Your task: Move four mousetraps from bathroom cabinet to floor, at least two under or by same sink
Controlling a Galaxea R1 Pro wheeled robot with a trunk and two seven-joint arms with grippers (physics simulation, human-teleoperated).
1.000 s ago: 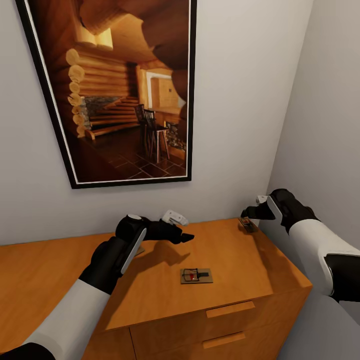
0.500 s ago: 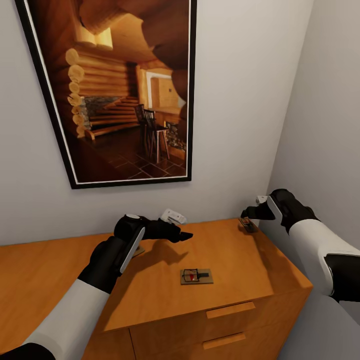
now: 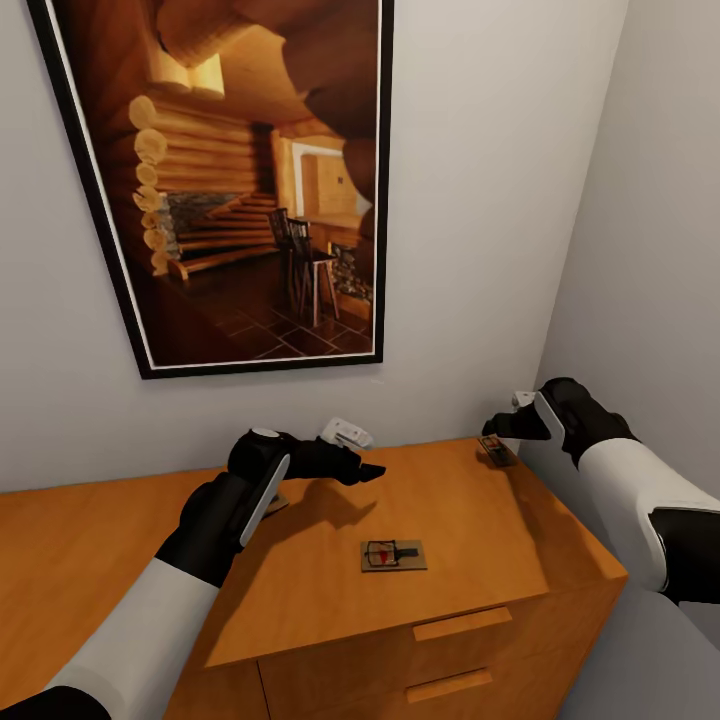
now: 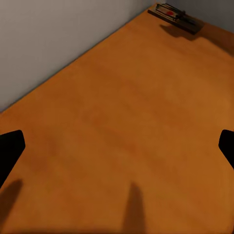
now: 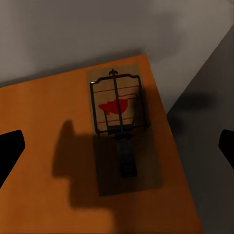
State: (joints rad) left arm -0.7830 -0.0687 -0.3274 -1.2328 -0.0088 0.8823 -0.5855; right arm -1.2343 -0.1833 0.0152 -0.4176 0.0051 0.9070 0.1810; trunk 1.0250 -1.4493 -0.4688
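Pickup stage: right hand [image 3: 503, 428] hovers wide open, empty, right above the corner mousetrap [image 5: 122, 127] on the cabinet [image 3: 330, 590] worktop. Next it needs to drop and pinch the board. Left hand [image 3: 365, 470] is open and empty too, bare worktop just below it.

Room corner: pale grey wall [image 3: 470, 200] at far side, second grey wall [image 3: 650, 250] at right. Large black-framed picture [image 3: 250, 180] of log-cabin interior hangs on far wall. Soft, even light.
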